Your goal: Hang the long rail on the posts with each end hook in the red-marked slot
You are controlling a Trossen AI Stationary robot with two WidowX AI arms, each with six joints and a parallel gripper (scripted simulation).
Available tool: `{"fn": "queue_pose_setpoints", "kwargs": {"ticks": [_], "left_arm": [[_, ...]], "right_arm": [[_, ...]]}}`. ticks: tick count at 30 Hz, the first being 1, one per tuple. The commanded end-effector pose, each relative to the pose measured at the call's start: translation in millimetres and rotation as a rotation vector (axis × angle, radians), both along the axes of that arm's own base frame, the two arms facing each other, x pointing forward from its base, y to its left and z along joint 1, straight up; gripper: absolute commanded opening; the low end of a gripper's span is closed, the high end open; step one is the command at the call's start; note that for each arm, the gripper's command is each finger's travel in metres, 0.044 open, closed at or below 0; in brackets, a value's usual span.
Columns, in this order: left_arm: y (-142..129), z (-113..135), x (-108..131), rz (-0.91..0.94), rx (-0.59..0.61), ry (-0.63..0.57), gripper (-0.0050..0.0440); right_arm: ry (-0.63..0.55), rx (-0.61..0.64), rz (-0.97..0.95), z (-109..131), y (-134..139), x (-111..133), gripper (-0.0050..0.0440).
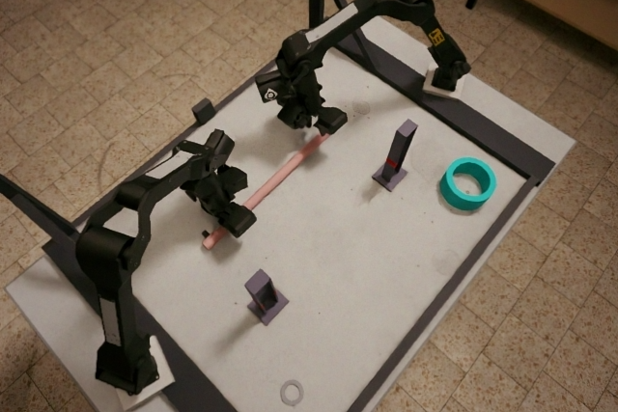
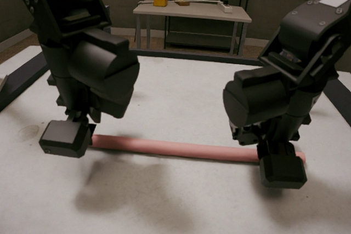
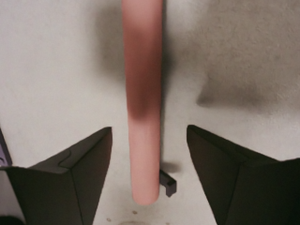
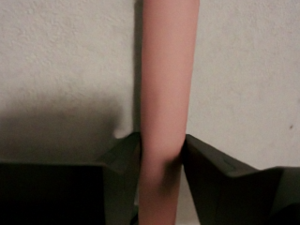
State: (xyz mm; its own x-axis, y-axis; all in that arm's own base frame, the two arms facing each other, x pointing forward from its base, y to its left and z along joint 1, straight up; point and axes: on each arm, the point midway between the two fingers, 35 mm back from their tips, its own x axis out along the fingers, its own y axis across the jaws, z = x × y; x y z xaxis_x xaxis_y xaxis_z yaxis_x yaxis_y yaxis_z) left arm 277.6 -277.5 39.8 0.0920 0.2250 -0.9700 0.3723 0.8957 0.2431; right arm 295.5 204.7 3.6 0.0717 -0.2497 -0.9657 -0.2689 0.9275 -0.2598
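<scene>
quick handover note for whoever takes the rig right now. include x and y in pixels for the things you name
Left gripper [image 1: 319, 133] [image 2: 90, 138] [image 3: 149, 127]: open, a finger on either side of the rail near one end, with gaps on both sides.
Right gripper [image 1: 233, 228] [image 2: 277, 156] [image 4: 163, 136]: shut on the rail [image 1: 274, 182] [image 2: 175, 149] [image 3: 142, 89] [image 4: 169, 70] near the other end.
Rail: low at the table, off both posts; hooks [image 1: 205, 234] [image 3: 168, 183] stick out sideways.
Far post [image 1: 400, 143] and near post [image 1: 260, 284] (top view): both upright.
Done: right grip only.
Left: grip with left, lift, seat both hooks in the red-marked slots, release, check it hangs.
</scene>
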Motion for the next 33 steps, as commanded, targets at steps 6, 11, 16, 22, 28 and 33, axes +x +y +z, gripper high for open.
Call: {"fn": "queue_pose_setpoints", "kwargs": {"ticks": [6,11,16,22,28,33], "left_arm": [[6,-3,6,0.007,0.012,-0.016,0.0225],[7,-9,6,0.005,0.01,-0.013,0.0225],[9,-16,7,0.005,0.011,-0.013,0.0225],[11,-25,8,0.005,0.012,-0.014,0.0225],[12,-30,8,0.006,0.011,-0.014,0.0225],[8,-22,10,0.007,-0.009,-0.03,0.0186]], "right_arm": [[-0.022,0.016,0.0,9,3,3,-0.005],[-0.022,0.016,0.0,9,3,3,-0.005],[-0.022,0.016,0.0,9,3,3,-0.005],[-0.022,0.016,0.0,9,3,3,-0.005],[-0.022,0.016,0.0,9,3,3,-0.005],[-0.022,0.016,0.0,9,3,3,-0.005]]}}
